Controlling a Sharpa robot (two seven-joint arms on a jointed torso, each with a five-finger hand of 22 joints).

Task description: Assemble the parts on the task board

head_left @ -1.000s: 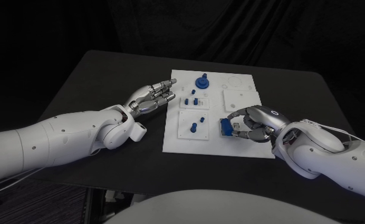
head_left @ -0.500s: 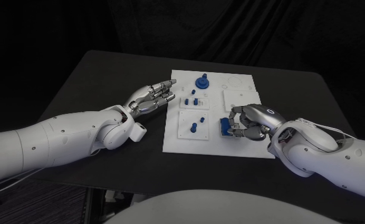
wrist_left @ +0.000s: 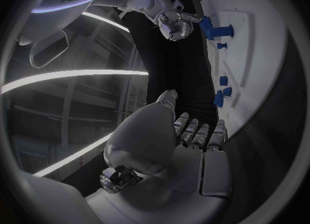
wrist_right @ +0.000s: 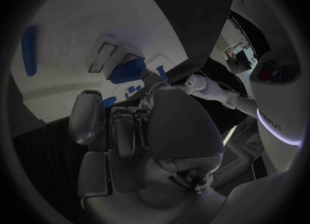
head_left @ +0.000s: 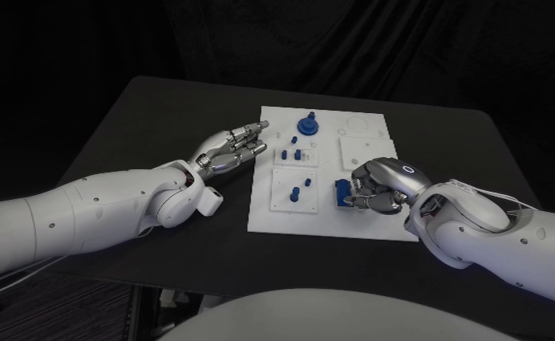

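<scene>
The task board is being shown from the head view as a white plate lying flat on the black table, and everything else is being placed against it. The right hand is being held over the board's near right part, its fingers curled beside a blue block part that is resting on the plate and is not being gripped. In the right wrist view the curled fingers are being seen from behind, with a blue part showing beyond them against the white plate, a detail that is also being shown in the head view. The left hand is being kept just off the board's left edge, above the table, fingers extended side by side and holding nothing; the left wrist view is confirming this, with the fingertips lying clear of the plate's rim. A round blue knob part is standing at the board's far side, small blue pegs are standing in its middle left panel, and two more blue pegs are standing in the near left panel
</scene>
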